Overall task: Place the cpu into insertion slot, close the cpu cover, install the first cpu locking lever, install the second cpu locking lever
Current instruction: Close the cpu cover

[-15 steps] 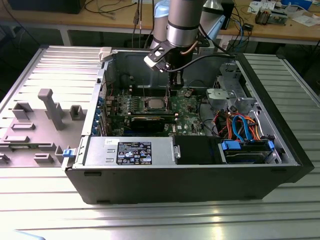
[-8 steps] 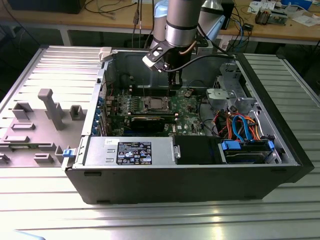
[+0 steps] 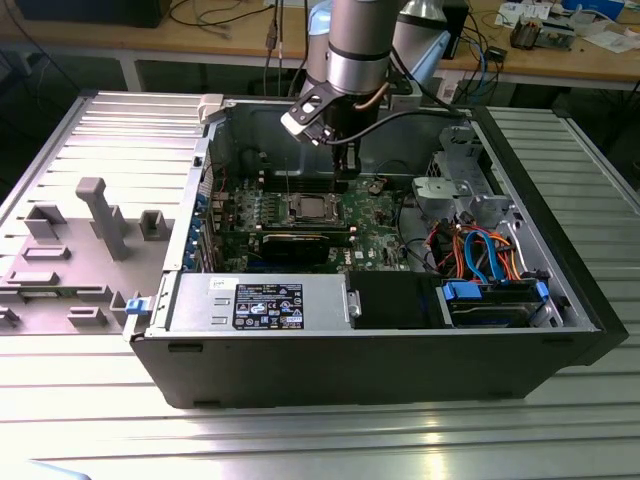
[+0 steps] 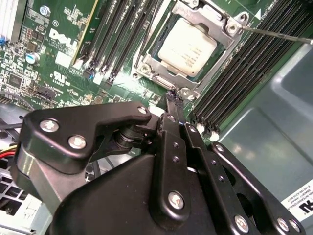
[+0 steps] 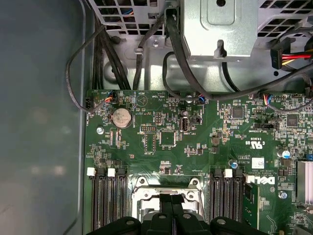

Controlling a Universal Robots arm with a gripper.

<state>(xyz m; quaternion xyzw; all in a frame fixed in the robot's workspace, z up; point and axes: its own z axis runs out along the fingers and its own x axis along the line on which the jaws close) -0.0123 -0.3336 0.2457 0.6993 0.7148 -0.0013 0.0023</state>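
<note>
While cpu (image 4: 188, 49) sits framed by cpu cover (image 4: 155, 62), jaws closed together, empty, at cover's corner; white print on motherboard (image 4: 46, 68).

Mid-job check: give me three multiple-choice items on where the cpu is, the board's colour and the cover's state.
1. Where is the cpu?
A on the power supply
B in the insertion slot
C on the drive cage

2. What colour is the motherboard?
A blue
B red
C green

3. How is the cpu cover?
A lowered over the cpu
B standing upright
C removed

Answers:
1 B, the chip sits inside the socket's metal rim.
2 C, the board is green in both wrist views.
3 A, the frame lies flat around the chip, whose top shows through its window.
</note>
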